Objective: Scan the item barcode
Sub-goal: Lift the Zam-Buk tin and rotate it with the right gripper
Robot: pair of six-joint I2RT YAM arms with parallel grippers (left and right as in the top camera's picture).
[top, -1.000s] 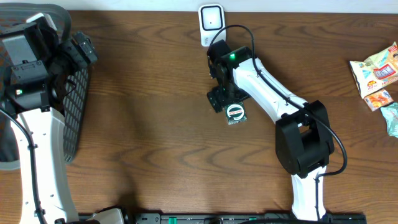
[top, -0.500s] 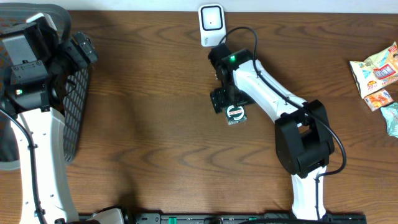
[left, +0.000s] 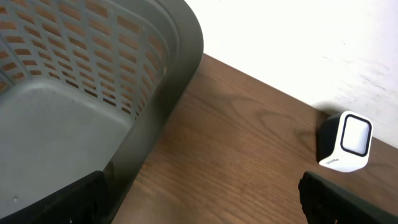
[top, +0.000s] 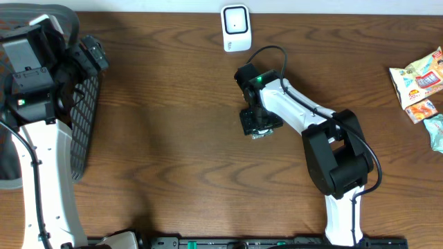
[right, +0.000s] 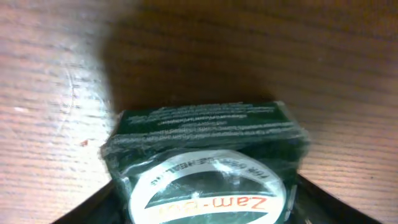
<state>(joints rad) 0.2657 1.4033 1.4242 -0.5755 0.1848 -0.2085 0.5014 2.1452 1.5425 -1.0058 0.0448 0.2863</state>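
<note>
While the right gripper (top: 257, 122) sits over the green Zam-Buk box (right: 205, 149), which lies on the table (top: 173, 138) near the scanner (top: 235, 28), its jaws flank the box's sides and I cannot tell whether they pinch it. I'd want a square squeeze across those sides and a level lift, leaving the barcode free to face the scanner; the left gripper (left: 199, 199) hangs spread wide, empty.

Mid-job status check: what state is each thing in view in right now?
Right gripper: low over the green box, fingers either side, grip unconfirmed.
Green box: on the table, round label up.
Left gripper: open, empty, beside the basket.
Basket: upright, visible part empty.
Scanner: standing, nothing in front.
Snack packets: lying untouched at the table edge.
</note>
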